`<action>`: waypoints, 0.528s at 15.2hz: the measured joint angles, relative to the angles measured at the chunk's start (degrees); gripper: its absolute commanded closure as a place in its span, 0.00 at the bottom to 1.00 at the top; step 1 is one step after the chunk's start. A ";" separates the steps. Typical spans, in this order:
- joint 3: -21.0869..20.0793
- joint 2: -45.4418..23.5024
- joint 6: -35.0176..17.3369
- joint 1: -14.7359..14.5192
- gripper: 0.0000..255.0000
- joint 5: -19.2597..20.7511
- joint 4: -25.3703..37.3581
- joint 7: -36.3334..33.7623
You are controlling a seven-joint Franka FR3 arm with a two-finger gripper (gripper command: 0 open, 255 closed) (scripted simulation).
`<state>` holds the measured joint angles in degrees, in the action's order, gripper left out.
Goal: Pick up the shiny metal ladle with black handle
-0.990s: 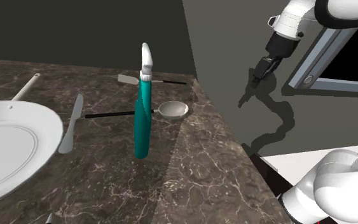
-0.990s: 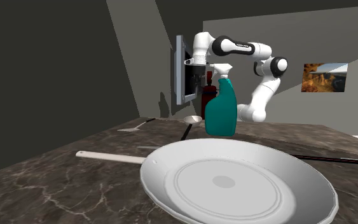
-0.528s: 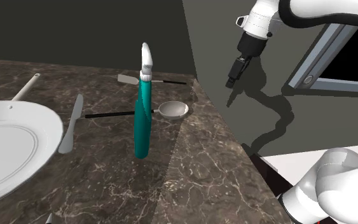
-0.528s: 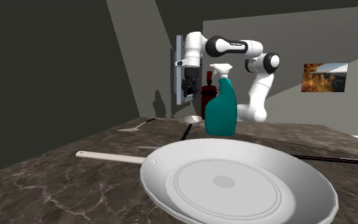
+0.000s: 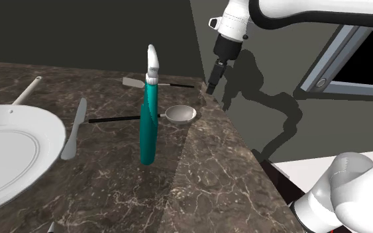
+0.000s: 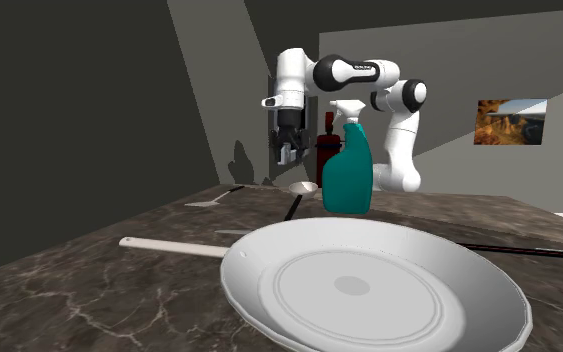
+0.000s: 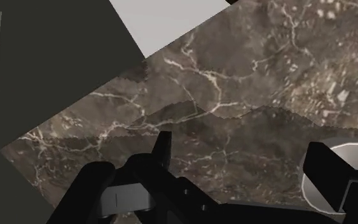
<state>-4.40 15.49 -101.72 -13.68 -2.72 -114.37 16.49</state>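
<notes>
Shoulder view: wide-open gripper [image 5: 213,85] hangs beyond the ladle [image 5: 180,115]; it should descend astride the black handle, beside the bowl.

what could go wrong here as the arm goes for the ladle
1. The upright teal spray bottle stands in front of the bowl end of the shiny metal ladle's thin black handle; a grasp there might topple it.
2. The ladle's bowl lies near the dark marble counter's edge, so a bump from the open black fingers could slide it off.
3. A grey spatula with a black handle lies nearby, an easy mix-up.
</notes>
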 measured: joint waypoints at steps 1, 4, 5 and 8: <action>-0.48 -1.37 -0.36 -0.63 0.00 -0.38 1.02 0.75; -1.79 -5.61 -1.06 -2.34 0.00 -1.36 4.55 3.18; -2.16 -7.18 -1.72 -2.82 0.00 -1.63 5.43 4.17; -3.59 -11.44 -1.72 -4.41 0.00 -2.33 9.63 6.52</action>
<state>-8.00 4.04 -103.44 -18.09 -5.05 -104.74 23.01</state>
